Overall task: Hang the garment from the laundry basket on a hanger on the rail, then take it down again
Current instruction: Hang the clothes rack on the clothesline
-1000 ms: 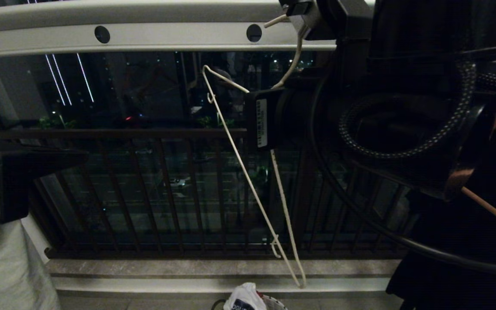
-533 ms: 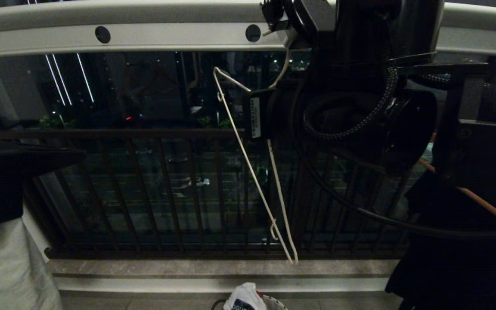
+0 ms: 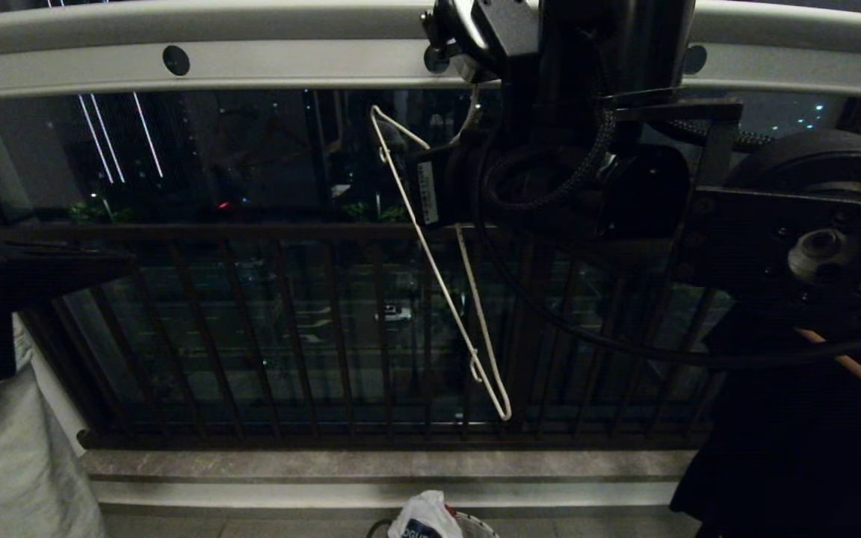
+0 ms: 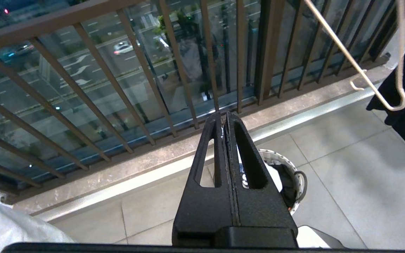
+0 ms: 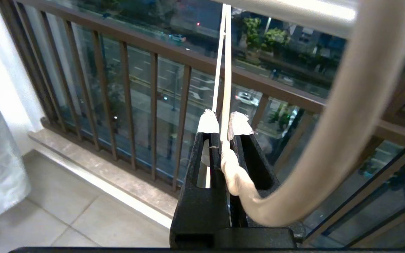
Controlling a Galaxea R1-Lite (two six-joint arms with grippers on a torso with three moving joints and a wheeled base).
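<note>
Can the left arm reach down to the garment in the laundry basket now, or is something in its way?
Probably yes. The left tool, shut and empty, hangs higher up and to the left of the laundry basket with only bare floor between. The garment lies on top; the hanger is off to the side.

Hanger (image 3: 442, 284) below the rail (image 3: 251, 63), laundry basket (image 3: 475, 527) beneath on floor.

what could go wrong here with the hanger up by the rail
The right gripper pinches only the twisted neck of the bare hanger, which hangs steeply tilted, so it may swing or twist as the hook nears the rail. The arm hides the hook in the head view, so it may miss the rail.
</note>
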